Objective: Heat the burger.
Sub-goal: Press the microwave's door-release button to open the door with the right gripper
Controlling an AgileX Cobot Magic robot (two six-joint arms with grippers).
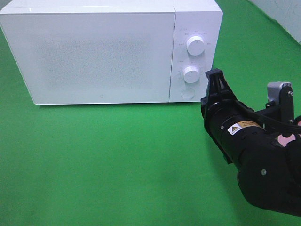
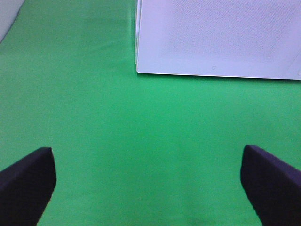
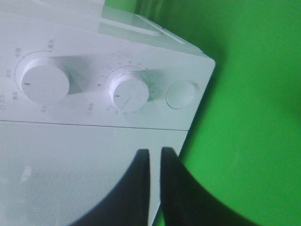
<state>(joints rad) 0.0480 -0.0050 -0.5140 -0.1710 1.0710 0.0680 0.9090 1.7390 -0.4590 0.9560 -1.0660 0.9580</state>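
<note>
Black arm [image 1: 263, 165], yellow warning label [image 1: 243, 127]

The high camera looks down on the front of the microwave [image 1: 99, 52] and the green surface [image 1: 117, 155]. The left wrist camera, set low, faces the lower corner of the door [image 2: 216, 37]. Past the right tool [image 3: 154, 157], the right wrist camera sits close on the dials [image 3: 129, 92], shared with the high view.

Microwave [image 1: 101, 19] interior hidden behind shut frosted door [image 1: 89, 56]. Dial labels [image 1: 184, 34] too small to read in the high view. Left gripper [image 2: 148, 186] fingers [image 2: 28, 183] cut by frame edge; right arm [image 1: 268, 174] likewise.
</note>
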